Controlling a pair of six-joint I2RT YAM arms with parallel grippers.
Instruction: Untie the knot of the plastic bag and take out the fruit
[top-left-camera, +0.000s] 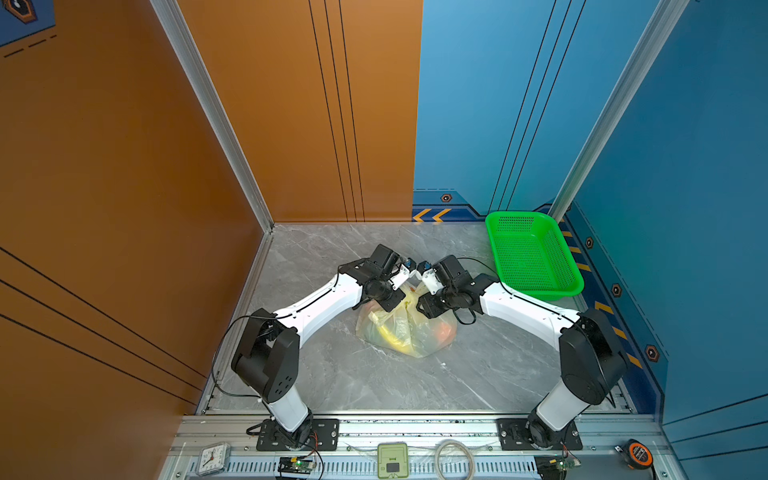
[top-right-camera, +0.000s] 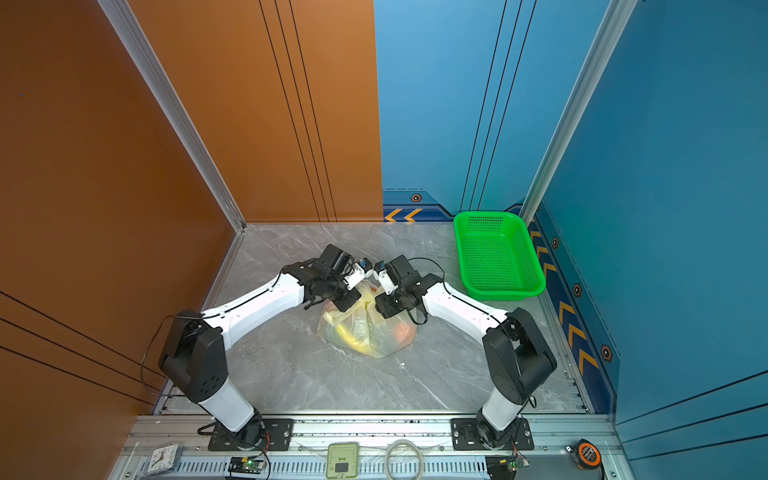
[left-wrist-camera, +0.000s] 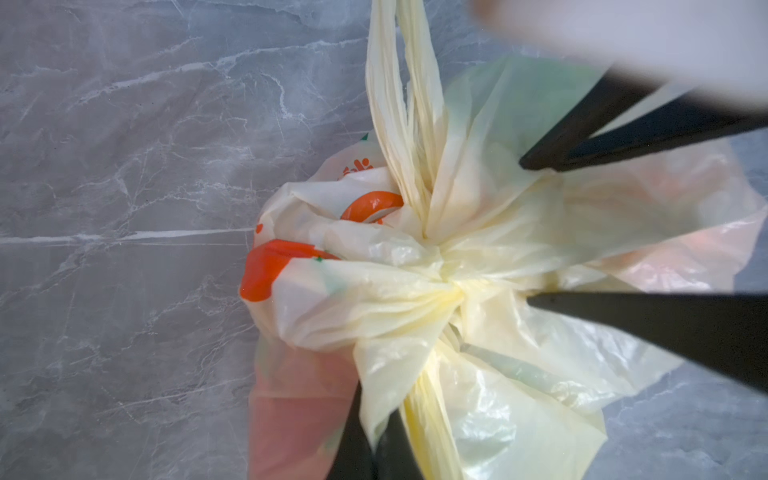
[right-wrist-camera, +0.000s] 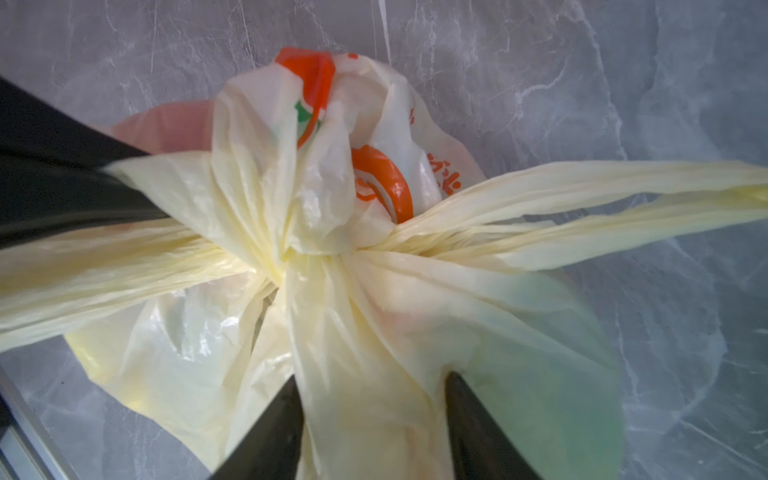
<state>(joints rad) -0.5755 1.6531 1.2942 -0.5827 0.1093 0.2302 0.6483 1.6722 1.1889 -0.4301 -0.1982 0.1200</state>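
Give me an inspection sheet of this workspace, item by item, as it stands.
Surface: grey marble tabletop, one white speck in front of the bag.
Job's things: plastic bag mid-table, knot tied; fruit inside, a banana showing through; green basket empty, far right.
Clutter: clock, green device, coiled cord, tape measure on the front rail.
Grippers: left gripper shut on the tip of a loose flap; right gripper jaws apart astride a fold beside the knot.
Cables: black wrist cable hangs over the bag; base cable loops beside the left arm.
Surroundings: orange wall left, blue wall right.
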